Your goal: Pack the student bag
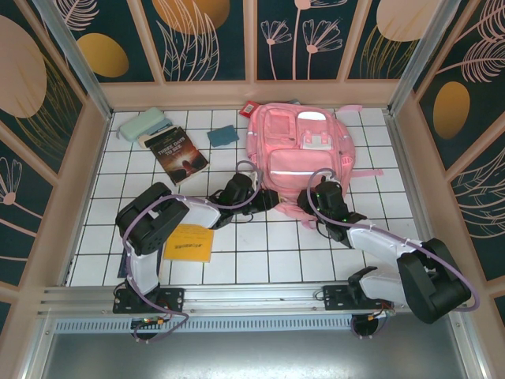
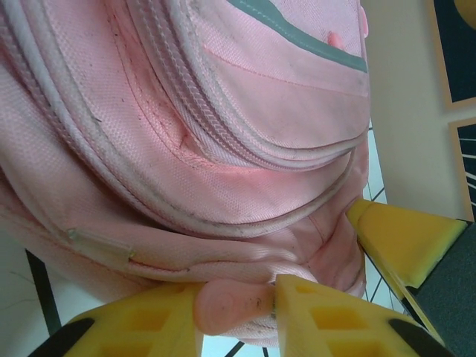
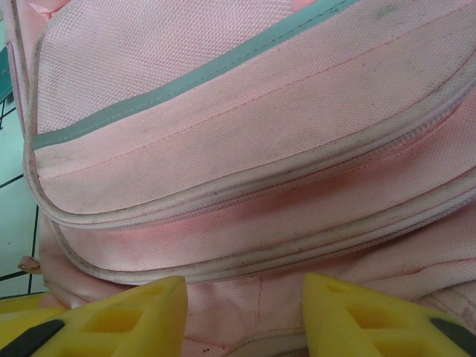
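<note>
— Two grippers are set at the near end of the bag point(image 1: 304, 150). Where is the bag placed?

— It is laid flat toward the far edge of the table point(image 1: 260, 260), right of the middle, with the front pockets turned up.

— What is held on the left?

— The left gripper point(image 2: 236, 297) is narrowed on a pink tab point(image 2: 223, 309), judged to be a puller, at the bag's lower left corner.

— How is this step done well?

— The tab should be seated deep between the fingers point(image 2: 327, 320) and drawn along the curve of the zip point(image 2: 216, 123), not away from it, so that the soft fabric is not dragged. The bag should be steadied from the other side.

— And the right gripper point(image 3: 245, 297)?

— Its jaws are set partly apart against the bag's lower edge. No fabric is pinched.

— How are the arms posed?

— The left arm point(image 1: 170, 217) is folded at the elbow and stretched low toward the bag. The right arm point(image 1: 387, 249) is bent likewise and reaches in from the near right corner.
</note>
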